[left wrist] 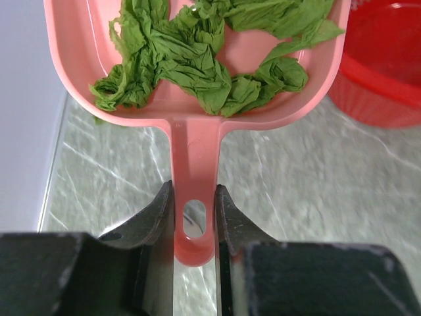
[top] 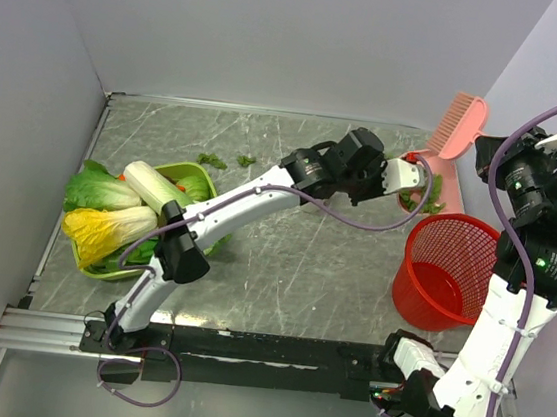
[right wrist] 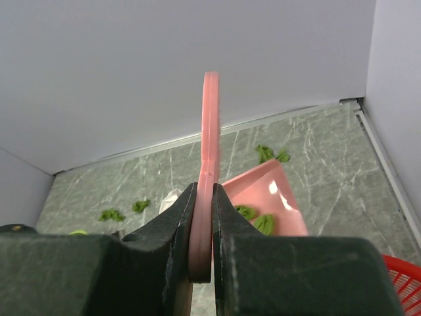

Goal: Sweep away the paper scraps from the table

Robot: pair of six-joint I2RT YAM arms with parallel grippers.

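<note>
Left claw [left wrist: 193,197] clamps the pink plastic dustpan [left wrist: 194,151], green paper scraps [left wrist: 191,66] heaped inside, by the right edge of the tabletop [top: 301,272]; right claw [right wrist: 204,197] pinches a pink brush [right wrist: 210,125]. Carry it level over the red basket [top: 419,285].

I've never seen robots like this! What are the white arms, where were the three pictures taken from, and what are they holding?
They are two robot arms bolted to a table, each ending in a two-finger gripper. One picture looks down from above; the other two come from cameras on the wrists. The left gripper pinches the handle of a pink dustpan holding green paper scraps. The right gripper is shut on a pink brush. More paper scraps lie on the table, with a red basket and a green tray of leafy vegetables.
</note>
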